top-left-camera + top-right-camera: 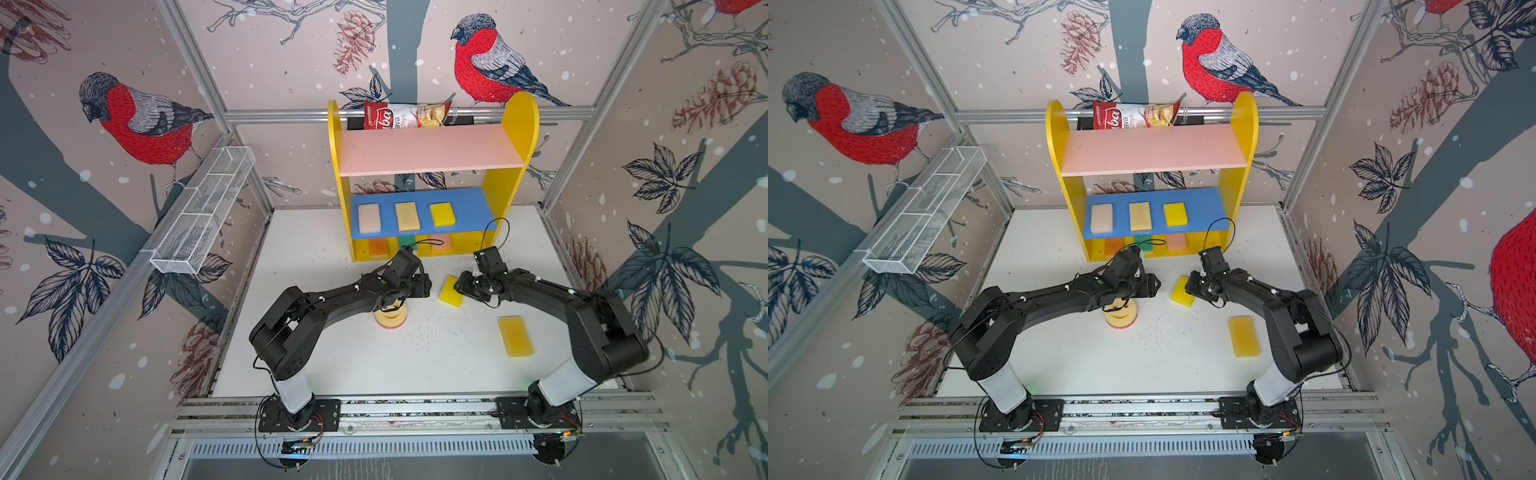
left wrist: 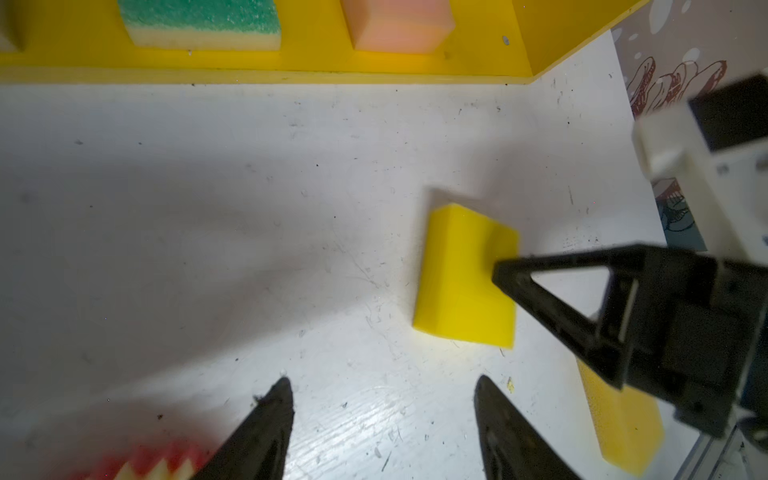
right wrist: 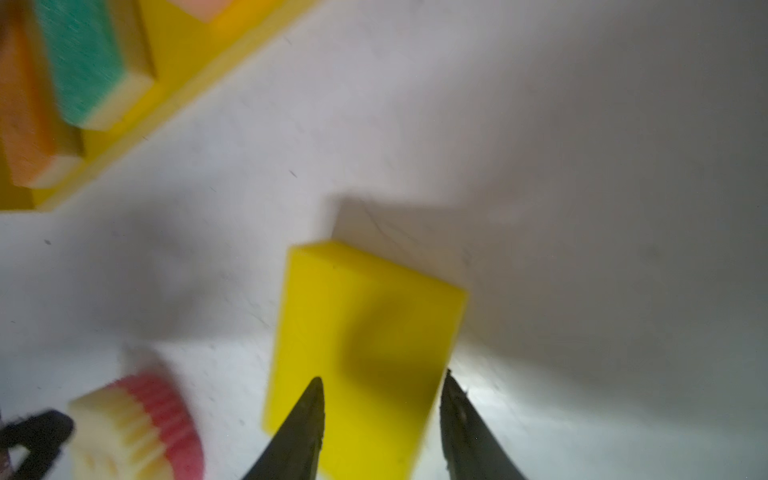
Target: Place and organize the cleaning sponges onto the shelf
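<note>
The shelf (image 1: pixel 512 137) stands at the back. Three sponges lie on its blue board (image 1: pixel 473 208), and orange, green (image 2: pixel 199 16) and salmon ones sit on its yellow base. A bright yellow sponge (image 1: pixel 449 291) (image 3: pixel 365 299) lies tilted on the table, and my right gripper (image 1: pixel 459 286) (image 3: pixel 382 376) is partly open at its near end. My left gripper (image 1: pixel 422 286) (image 2: pixel 382 384) hangs open and empty over bare table beside the round sponge (image 1: pixel 390 321). Another yellow sponge (image 1: pixel 515 336) lies flat at the right.
A red-and-white chips bag (image 1: pixel 405 115) lies behind the shelf's pink top board (image 1: pixel 432 151). A white wire-mesh basket (image 1: pixel 203 212) hangs on the left wall. The two grippers are close together in front of the shelf.
</note>
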{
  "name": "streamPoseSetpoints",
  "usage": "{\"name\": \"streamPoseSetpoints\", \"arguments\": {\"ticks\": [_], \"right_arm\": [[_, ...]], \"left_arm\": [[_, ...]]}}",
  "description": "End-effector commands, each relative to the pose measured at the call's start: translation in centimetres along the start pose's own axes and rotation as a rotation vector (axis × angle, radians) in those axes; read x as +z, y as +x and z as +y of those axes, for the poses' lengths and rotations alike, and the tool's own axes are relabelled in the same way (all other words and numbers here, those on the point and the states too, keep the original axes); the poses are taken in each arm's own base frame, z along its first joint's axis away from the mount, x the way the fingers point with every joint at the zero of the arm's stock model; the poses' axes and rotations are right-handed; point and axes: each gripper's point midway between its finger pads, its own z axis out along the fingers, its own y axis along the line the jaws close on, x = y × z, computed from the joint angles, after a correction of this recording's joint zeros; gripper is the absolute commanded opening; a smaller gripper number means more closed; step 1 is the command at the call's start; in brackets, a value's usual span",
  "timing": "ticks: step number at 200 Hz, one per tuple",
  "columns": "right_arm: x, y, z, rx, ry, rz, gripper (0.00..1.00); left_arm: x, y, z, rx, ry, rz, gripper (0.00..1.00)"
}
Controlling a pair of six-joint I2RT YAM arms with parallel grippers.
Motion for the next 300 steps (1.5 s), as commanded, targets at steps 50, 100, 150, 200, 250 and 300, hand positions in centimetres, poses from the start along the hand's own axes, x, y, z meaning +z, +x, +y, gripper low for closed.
{"name": "streamPoseSetpoints", "arguments": {"ticks": [50, 100, 150, 200, 250, 300], "right_arm": [[0.1, -0.8, 2.5, -0.117, 0.0, -0.052, 0.59], [-0.9, 2.2, -0.9, -0.082, 0.044, -0.032, 0.56], [1.4, 1.5, 1.9, -0.1, -0.009, -0.016, 0.35], [-0.4, -1.2, 4.6, -0.23, 0.051, -0.081, 0.0], [-6.4, -3.5, 9.8, -0.392, 0.05, -0.2, 0.0], [-13.6, -5.2, 17.4, -0.573, -0.143, -0.3, 0.0]], "left_arm": [[0.5, 0.1, 0.6, 0.006, -0.02, -0.013, 0.7], [2.0, -0.2, -0.5, 0.005, 0.019, 0.011, 0.7], [1.7, -0.2, -0.6, 0.001, 0.019, 0.012, 0.61], [-1.2, -2.4, 0.2, -0.009, -0.018, -0.065, 0.6], [-7.3, -7.7, 2.1, -0.058, -0.055, -0.271, 0.6], [-17.5, -11.2, 4.9, -0.071, -0.167, -0.627, 0.65]]}}
